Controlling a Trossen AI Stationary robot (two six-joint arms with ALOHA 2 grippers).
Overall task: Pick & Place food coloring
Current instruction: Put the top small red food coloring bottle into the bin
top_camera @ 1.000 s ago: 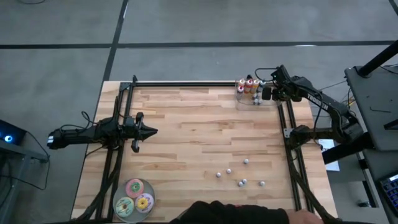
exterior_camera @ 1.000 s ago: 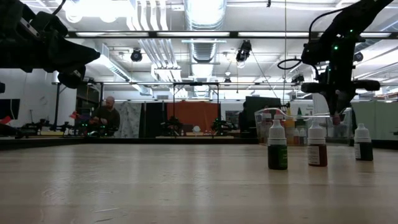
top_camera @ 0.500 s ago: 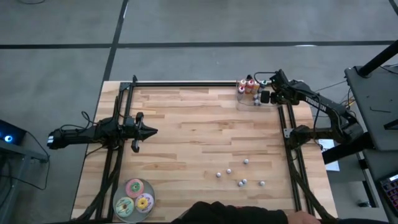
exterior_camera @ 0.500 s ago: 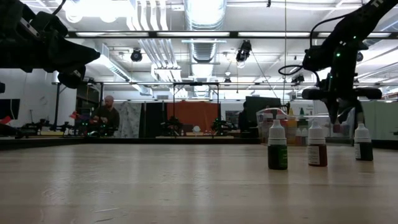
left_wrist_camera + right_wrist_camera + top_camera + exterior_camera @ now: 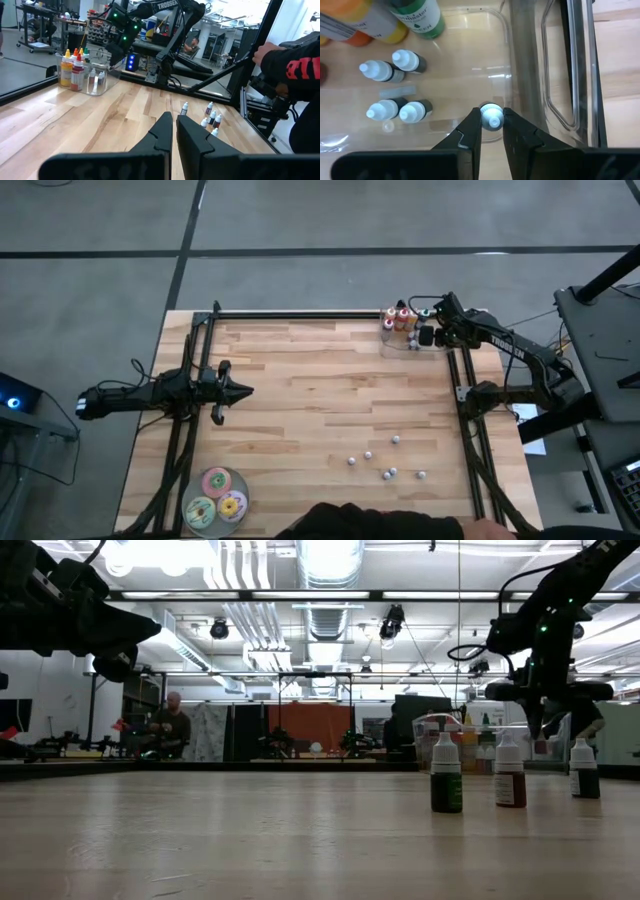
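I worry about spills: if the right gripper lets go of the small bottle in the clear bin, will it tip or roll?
Probably tips: the bottle looks narrow and tall, held by the right gripper at its cap. Once down, its round body could roll, but the bin wall should stop it.

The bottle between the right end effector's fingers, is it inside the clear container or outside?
Inside. The bottle stands within the clear container walls, near four small bottles; right end effector grips it.
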